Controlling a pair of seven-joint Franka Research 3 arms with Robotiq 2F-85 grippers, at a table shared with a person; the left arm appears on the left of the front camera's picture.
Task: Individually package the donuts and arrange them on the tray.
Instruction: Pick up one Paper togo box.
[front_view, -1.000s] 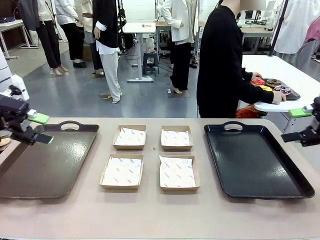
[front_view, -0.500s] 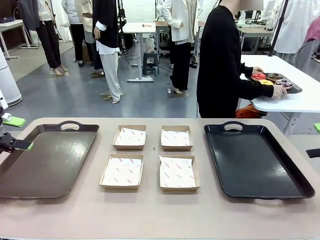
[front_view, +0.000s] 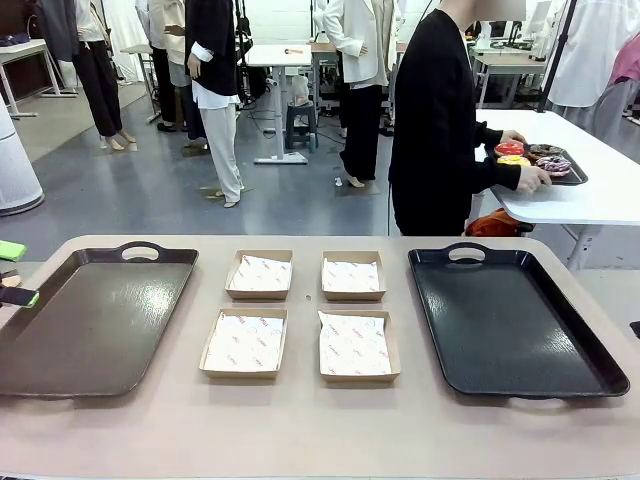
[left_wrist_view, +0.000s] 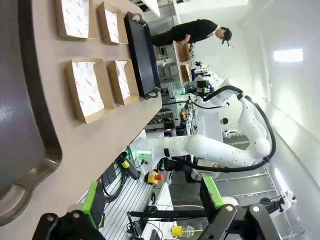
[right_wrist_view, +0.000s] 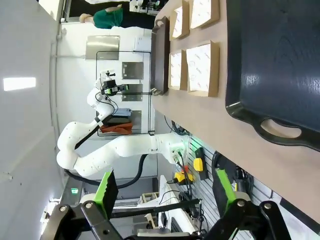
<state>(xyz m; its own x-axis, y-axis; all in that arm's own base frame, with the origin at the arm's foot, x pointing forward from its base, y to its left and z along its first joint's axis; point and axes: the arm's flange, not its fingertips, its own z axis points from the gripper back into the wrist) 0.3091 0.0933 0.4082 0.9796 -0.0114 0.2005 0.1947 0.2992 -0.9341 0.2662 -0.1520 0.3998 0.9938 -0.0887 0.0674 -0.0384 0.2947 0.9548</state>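
Four ring donuts (front_view: 530, 157), red-iced, yellow-iced and two dark sprinkled ones, flat on a small dark serving tray (front_view: 573, 178) atop a white side table (front_view: 600, 205), off the beige worktop (front_view: 300, 430), beyond its far right corner. Person's hand (front_view: 533, 178) on that tray, far nearer than either claw. Left claw (left_wrist_view: 152, 200) released, green pads spread, empty, off the worktop's left edge by the brown plastic tray (front_view: 90, 330); well apart from donuts. Right claw (right_wrist_view: 165, 189) likewise released, empty, off the right edge by the black plastic tray (front_view: 510, 320); nearer side. Rings, so no long axis. Four paper-lined cardboard boxes (front_view: 245, 343) mid-worktop, empty. Probably waiting on a handover.
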